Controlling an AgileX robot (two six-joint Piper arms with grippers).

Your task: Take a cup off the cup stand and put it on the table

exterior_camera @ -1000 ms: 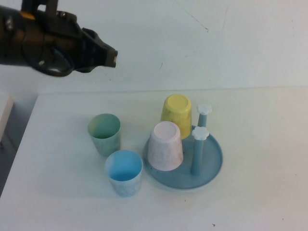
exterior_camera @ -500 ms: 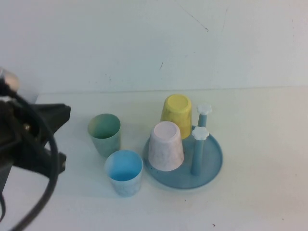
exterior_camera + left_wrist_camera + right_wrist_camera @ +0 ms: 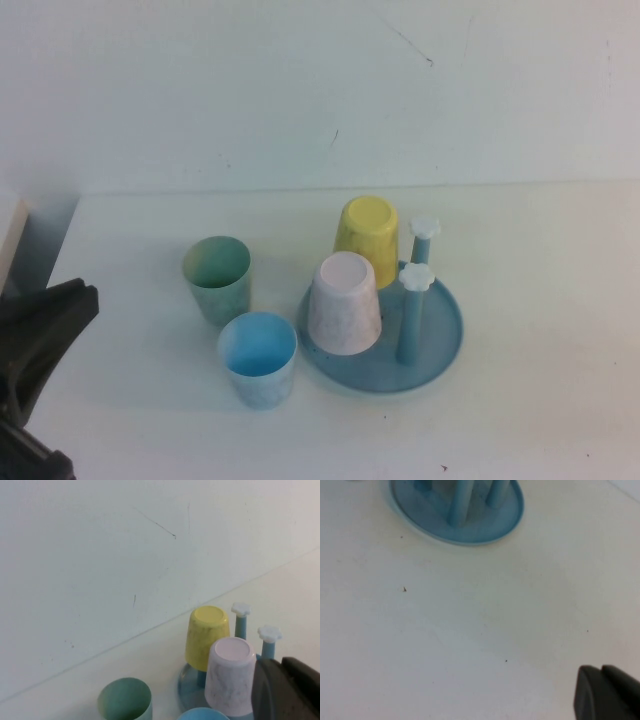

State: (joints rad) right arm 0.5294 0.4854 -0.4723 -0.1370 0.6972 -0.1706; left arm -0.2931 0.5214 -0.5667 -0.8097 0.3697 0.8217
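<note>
The mint-green cup [image 3: 216, 278] stands upright on the white table [image 3: 540, 250], left of the cup stand [image 3: 443, 338]; it also shows in the left wrist view [image 3: 125, 701]. The stand is a round blue tray with white-capped pegs [image 3: 415, 277]. My left gripper [image 3: 281, 666] is shut and empty, drawn back from the cups; its arm [image 3: 38, 325] shows at the lower left of the high view. My right gripper [image 3: 601, 672] is shut and empty above bare table, well away from the stand [image 3: 507, 515].
A pale pink cup [image 3: 343, 303] and a yellow cup [image 3: 366, 238] sit upside down on the stand. A light blue cup [image 3: 258, 357] stands upright on the table just in front of the mint cup. The table's left edge is near my left arm.
My left arm has swung from the upper left, above the table's back, down to the lower left corner of the high view. The cups and stand have not moved.
</note>
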